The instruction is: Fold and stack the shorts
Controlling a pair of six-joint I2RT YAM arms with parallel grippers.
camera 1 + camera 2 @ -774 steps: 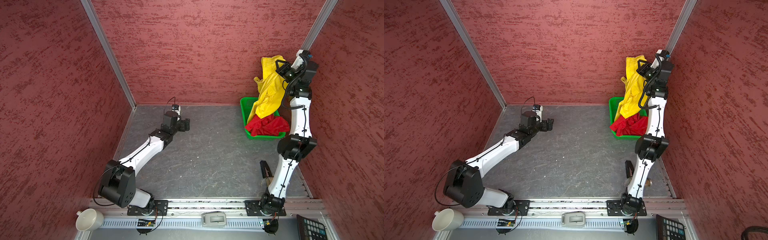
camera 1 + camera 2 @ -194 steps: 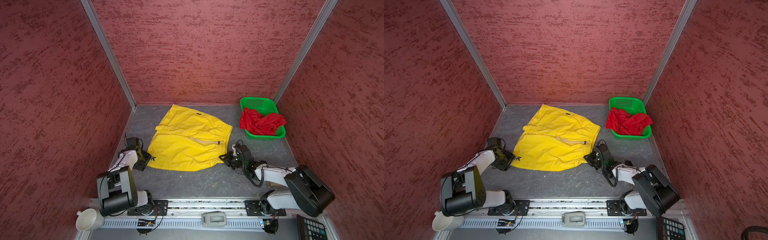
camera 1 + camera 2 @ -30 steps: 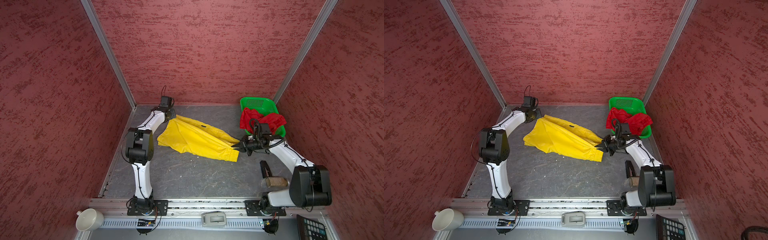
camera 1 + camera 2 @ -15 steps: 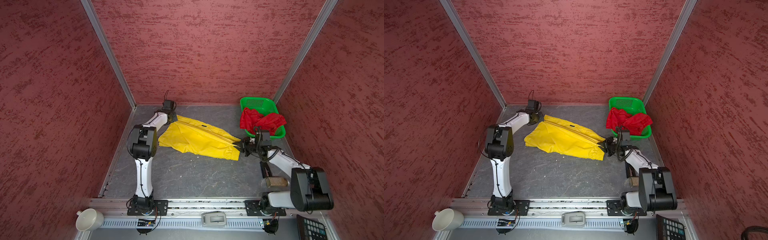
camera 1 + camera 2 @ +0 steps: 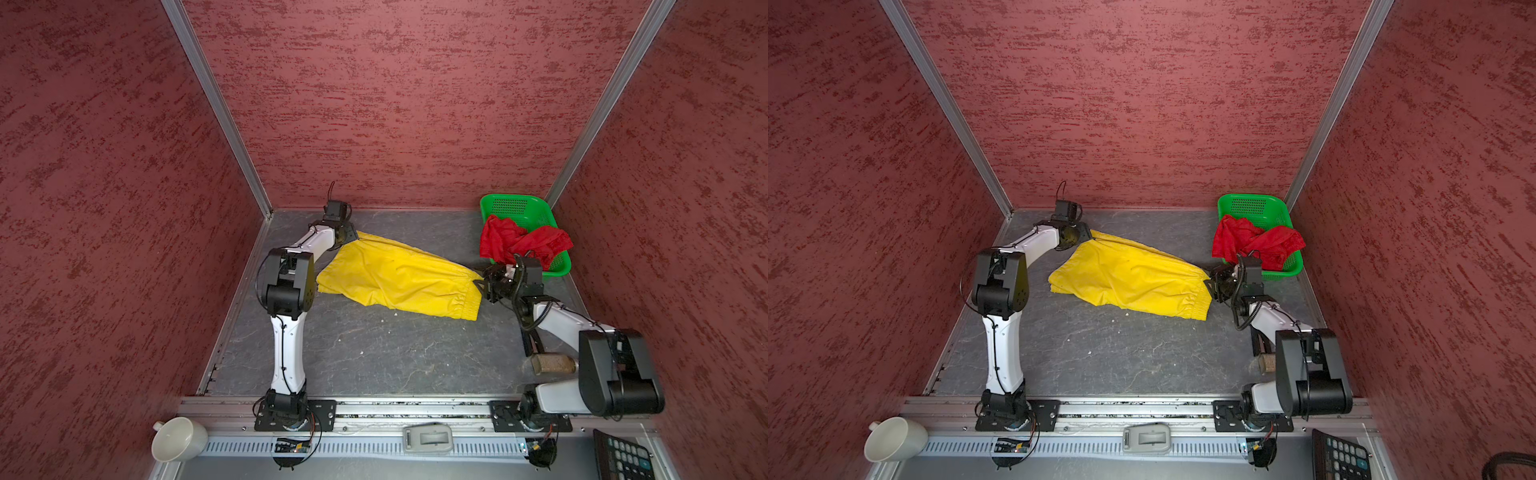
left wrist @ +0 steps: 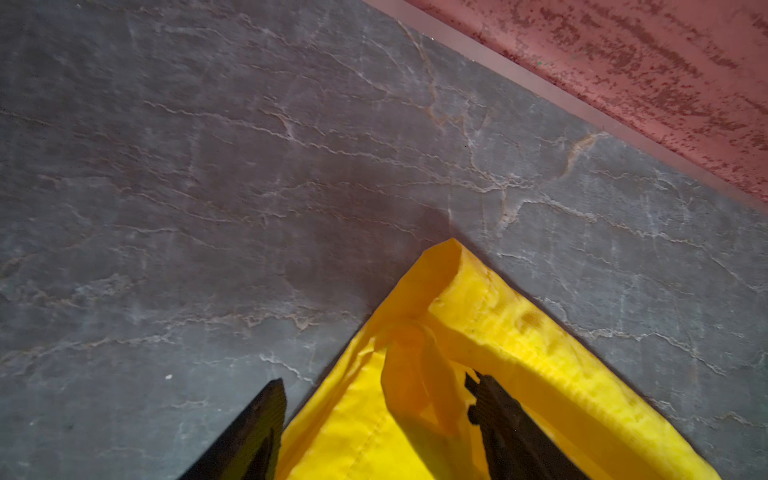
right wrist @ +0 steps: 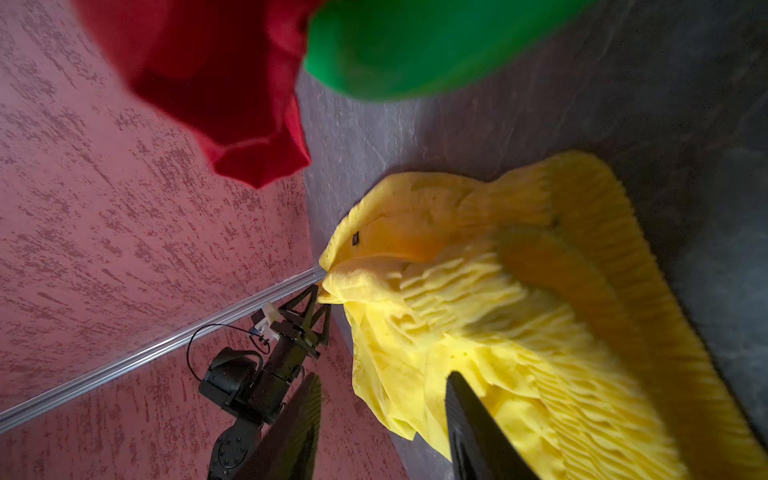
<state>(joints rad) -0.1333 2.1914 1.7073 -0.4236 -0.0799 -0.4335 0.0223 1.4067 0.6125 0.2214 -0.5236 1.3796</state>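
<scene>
The yellow shorts (image 5: 399, 278) (image 5: 1129, 278) lie folded in half on the grey floor, showing in both top views. My left gripper (image 5: 351, 237) (image 6: 376, 384) stands open at their far left corner, and loose yellow cloth lies between its fingers. My right gripper (image 5: 482, 284) (image 7: 382, 380) is open at the gathered waistband end, with a slack fold of fabric between its fingers (image 7: 461, 399). The red shorts (image 5: 519, 245) (image 5: 1254, 243) (image 7: 232, 83) sit crumpled in the green basket (image 5: 513, 205) (image 5: 1252, 203) and hang over its left and right rims.
The basket stands in the far right corner against the red walls. A wooden-handled brush (image 5: 552, 363) lies by the right arm's base. A white cup (image 5: 178, 438), a grey device (image 5: 428, 438) and a keypad (image 5: 623, 455) sit beyond the front rail.
Both grippers have opened and let go of the yellow shorts. The right gripper has come down towards the floor, and the cloth has settled flatter.
</scene>
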